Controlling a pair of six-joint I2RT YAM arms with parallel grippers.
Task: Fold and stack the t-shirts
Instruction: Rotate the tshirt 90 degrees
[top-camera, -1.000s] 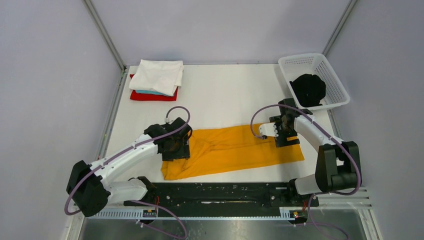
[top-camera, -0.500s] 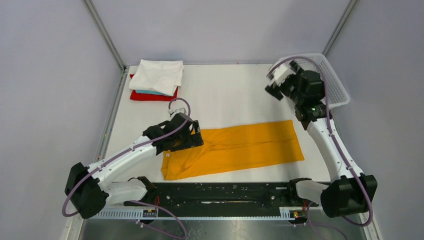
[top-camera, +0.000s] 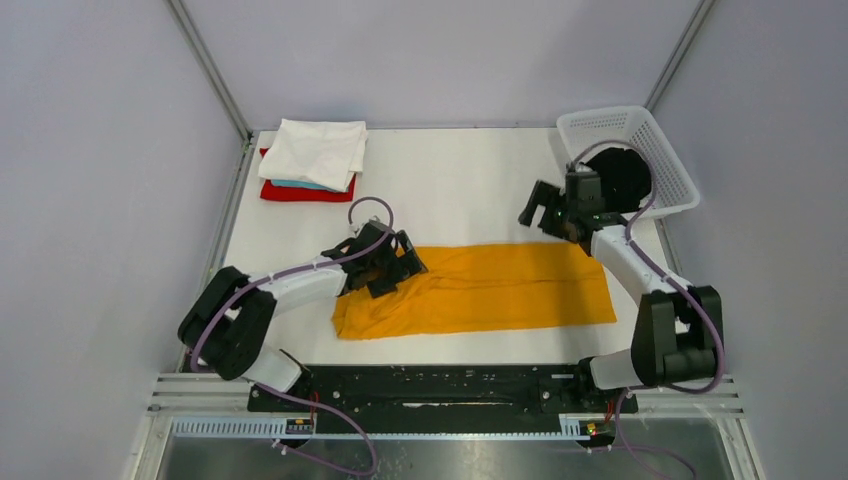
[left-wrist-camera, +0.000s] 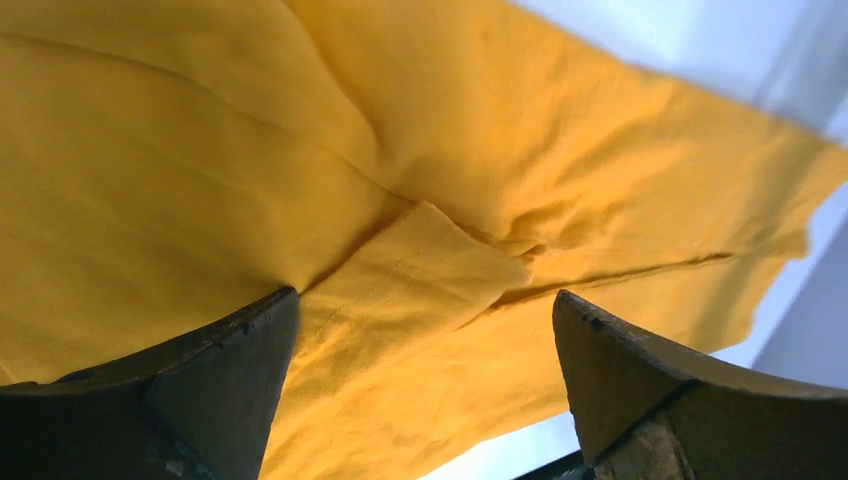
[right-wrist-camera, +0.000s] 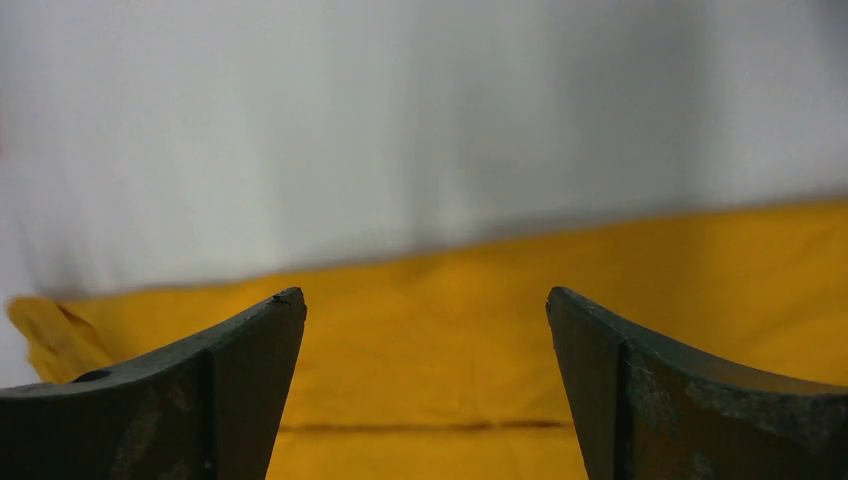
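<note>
A white table top (top-camera: 470, 190) fills the workspace, and across its near middle lies the mustard-yellow cloth t-shirt (top-camera: 500, 290), folded into a long flat band that runs left to right, with a crease line along its length. Its right end is straight and smooth, while its left end is rounded and rumpled. At the far right corner of the table stands a white plastic lattice basket (top-camera: 603, 123), and a crumpled black shirt (top-camera: 622, 175) lies inside it. At the far left corner sits a stack of folded shirts: a white one (top-camera: 315, 150) on top, a thin edge of a light-blue one (top-camera: 300, 184) under it, and a red one (top-camera: 300, 193) at the bottom. The stack is well apart from the yellow shirt. The left gripper (left-wrist-camera: 425, 300) hangs over the rumpled left part of the yellow shirt, where a small folded flap of cloth (left-wrist-camera: 430, 260) shows between its dark fingers (left-wrist-camera: 240, 350). The fingers are spread wide and grip nothing. The right gripper (right-wrist-camera: 425, 295) is near the far right corner of the yellow shirt, between it and the basket, and apart from the cloth. Its fingers (right-wrist-camera: 240, 360) are likewise spread wide, with nothing held between them, only the shirt's far edge and bare table beyond, both blurred.
</note>
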